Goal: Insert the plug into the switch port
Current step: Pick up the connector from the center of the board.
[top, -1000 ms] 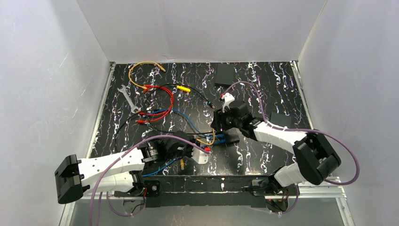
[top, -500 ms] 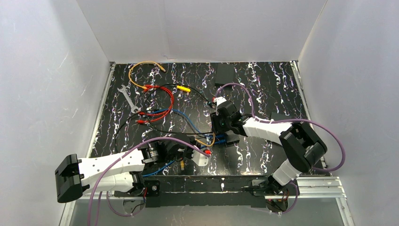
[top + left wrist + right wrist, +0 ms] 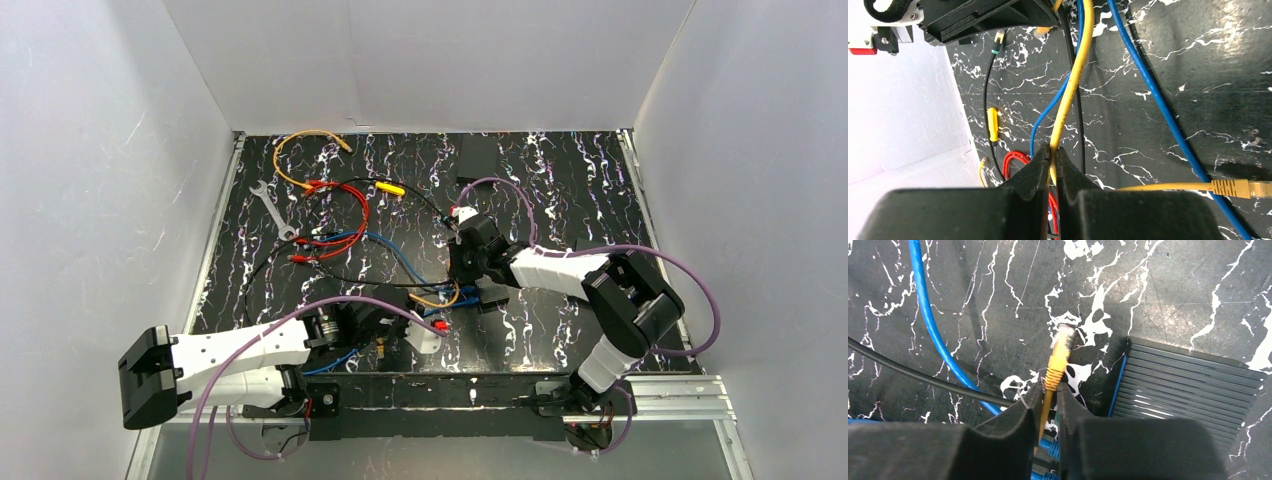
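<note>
Plug [image 3: 1061, 342] juts forward from between right fingers [image 3: 1020, 415].

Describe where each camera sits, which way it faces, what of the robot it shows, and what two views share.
Top external: above and behind the arms, facing down on the table; shows both arms, left claw, right claw.
Left wrist: on the left arm, facing along the yellow cable pinched in its claw.
Right wrist: on the right arm, facing down past its claw at the plug near the switch.
Shared: both wrist views show the yellow cable and a blue cable.
</note>
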Action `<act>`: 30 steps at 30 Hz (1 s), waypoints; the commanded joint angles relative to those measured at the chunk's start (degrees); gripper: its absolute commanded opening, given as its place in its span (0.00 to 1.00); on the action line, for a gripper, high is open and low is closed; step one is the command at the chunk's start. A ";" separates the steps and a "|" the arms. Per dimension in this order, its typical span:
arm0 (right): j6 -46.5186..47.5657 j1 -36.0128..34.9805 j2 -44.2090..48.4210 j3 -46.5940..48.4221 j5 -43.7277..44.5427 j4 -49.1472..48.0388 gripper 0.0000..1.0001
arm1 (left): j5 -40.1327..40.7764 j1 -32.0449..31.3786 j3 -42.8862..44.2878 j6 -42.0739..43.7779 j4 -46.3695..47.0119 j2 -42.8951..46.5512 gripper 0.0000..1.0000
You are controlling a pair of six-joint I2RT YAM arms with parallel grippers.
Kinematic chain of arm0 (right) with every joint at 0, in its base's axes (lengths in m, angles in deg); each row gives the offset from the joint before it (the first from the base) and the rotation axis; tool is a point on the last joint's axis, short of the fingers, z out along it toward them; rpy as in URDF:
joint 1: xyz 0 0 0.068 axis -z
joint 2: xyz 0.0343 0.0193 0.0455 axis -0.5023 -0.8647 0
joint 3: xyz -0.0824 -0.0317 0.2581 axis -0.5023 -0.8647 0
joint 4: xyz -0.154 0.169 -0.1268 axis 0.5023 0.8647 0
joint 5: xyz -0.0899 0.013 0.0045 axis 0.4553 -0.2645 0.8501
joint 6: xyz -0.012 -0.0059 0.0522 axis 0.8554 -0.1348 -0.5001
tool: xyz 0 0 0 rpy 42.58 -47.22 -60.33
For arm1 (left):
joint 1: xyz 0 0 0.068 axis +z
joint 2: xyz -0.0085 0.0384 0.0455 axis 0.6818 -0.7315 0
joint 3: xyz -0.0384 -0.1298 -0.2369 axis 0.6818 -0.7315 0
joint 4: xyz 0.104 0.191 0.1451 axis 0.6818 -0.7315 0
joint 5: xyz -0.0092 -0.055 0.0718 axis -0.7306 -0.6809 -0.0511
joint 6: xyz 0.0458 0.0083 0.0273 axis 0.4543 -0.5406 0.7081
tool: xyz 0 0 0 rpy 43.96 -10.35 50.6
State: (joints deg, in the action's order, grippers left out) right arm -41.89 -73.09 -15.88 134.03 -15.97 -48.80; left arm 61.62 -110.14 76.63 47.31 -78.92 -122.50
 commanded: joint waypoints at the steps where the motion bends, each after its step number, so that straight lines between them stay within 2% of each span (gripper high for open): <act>1: -1.85 -0.35 0.08 1.01 -0.97 -3.52 0.18 | 4.78 -0.26 -1.06 2.27 0.05 1.08 0.00; 5: -3.15 -0.37 2.88 0.09 -1.14 -6.32 0.05 | 8.16 -0.17 -2.06 3.57 1.36 2.94 0.00; 7: -3.99 -0.39 4.61 -0.41 -1.02 -8.60 0.01 | 9.09 -0.11 -2.03 3.14 1.38 3.98 0.07; 10: -5.05 -0.39 7.29 -1.43 -0.18 -11.84 0.01 | 10.68 -0.08 -1.94 2.40 1.06 5.25 0.14; 11: -5.24 -0.37 8.23 -1.87 0.21 -13.13 0.01 | 11.04 -0.04 -1.94 2.11 1.07 5.60 0.20; 13: -5.65 -0.34 10.00 -2.86 1.31 -15.69 0.01 | 11.86 -0.06 -1.40 0.60 1.03 6.28 0.44; 15: -5.87 -0.30 11.61 -3.80 2.93 -18.11 0.01 | 12.11 -0.03 0.16 -1.96 -0.30 7.08 0.60; 18: -5.90 -0.26 13.77 -4.73 5.57 -21.55 0.01 | 13.12 0.05 3.31 -7.18 -3.26 8.33 0.72; 22: -7.06 -0.30 15.89 -6.32 7.92 -27.82 0.01 | 14.33 0.86 10.22 -17.29 -5.63 7.84 0.77; 27: -8.27 -0.29 17.66 -9.58 7.82 -34.92 0.01 | 15.81 2.42 20.67 -36.05 -8.47 4.58 0.87; 30: -9.51 -0.30 19.30 -12.97 8.33 -38.22 0.01 | 17.24 2.46 23.34 -47.54 -7.60 2.62 0.88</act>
State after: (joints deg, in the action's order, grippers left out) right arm -49.43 -73.33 0.21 124.44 -9.45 -77.87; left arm 75.76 -108.09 96.37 18.84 -85.30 -117.84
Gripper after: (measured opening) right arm 0.043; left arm 0.874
